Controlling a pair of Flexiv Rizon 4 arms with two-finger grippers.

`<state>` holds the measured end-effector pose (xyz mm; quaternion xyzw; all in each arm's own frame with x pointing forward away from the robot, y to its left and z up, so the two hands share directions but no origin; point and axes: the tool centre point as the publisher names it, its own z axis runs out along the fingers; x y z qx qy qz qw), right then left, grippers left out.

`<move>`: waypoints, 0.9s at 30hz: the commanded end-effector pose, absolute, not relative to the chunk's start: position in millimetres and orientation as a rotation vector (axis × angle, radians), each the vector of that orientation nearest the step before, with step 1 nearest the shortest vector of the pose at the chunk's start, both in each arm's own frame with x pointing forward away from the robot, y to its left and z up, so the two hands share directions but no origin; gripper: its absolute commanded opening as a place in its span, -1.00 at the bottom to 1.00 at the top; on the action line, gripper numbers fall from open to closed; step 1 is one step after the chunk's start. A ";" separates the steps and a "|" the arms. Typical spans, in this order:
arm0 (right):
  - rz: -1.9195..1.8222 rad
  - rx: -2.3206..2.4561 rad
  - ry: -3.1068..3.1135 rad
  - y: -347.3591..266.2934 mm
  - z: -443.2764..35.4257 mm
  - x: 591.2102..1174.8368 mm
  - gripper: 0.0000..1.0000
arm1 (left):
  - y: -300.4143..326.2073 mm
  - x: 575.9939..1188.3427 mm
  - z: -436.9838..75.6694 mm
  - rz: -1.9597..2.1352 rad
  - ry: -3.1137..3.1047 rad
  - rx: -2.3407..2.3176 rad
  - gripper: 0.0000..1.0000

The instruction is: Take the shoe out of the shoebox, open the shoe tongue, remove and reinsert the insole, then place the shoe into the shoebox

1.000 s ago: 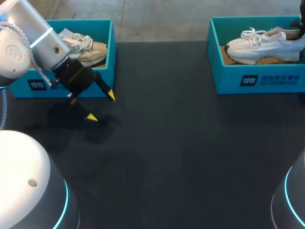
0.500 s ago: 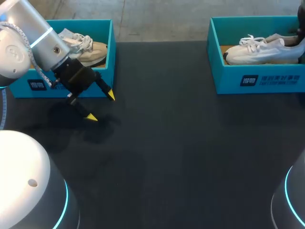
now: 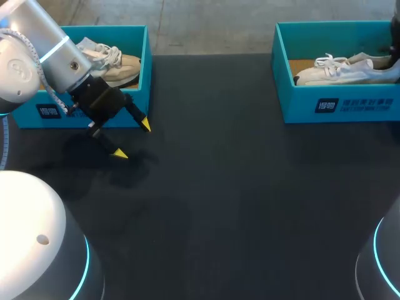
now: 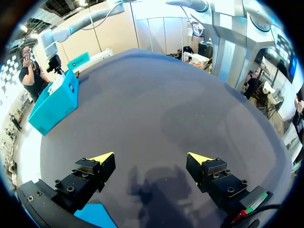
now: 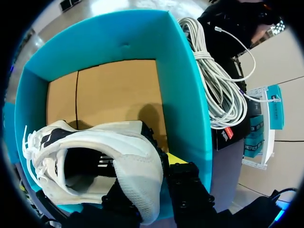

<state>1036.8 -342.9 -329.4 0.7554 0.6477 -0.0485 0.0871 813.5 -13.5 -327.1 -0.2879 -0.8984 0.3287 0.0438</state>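
Our right hand (image 5: 153,167) was clamped on the heel of the white shoe (image 5: 95,152). The heel wall was pinched between its two fingers; one yellow tip showed just outside the heel and the shoe hid the other. The shoe sat low inside the teal shoebox (image 5: 185,95), over its cardboard floor, with the toe pointing away from the hand. From the head view only the shoe's (image 3: 347,70) upper and laces rose above the front wall of the shoebox (image 3: 337,103).

Our left hand (image 3: 132,139) hung wide open over the dark surface (image 3: 237,187) and held nothing, its fingers well apart. It was just in front of a second shoebox (image 3: 142,75), which held a beige shoe (image 3: 115,65).
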 end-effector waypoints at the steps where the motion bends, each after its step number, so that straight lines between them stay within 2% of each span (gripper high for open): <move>1: -0.143 2.252 1.933 -341.8 -333.5 1031.8 -1.00 | -13.2 812.8 -326.7 1.001 -2.748 -0.880 1.00; 27: -0.128 2.289 1.976 -335.7 -367.7 1024.9 -1.00 | -13.2 812.8 -326.7 1.001 -2.748 -0.880 1.00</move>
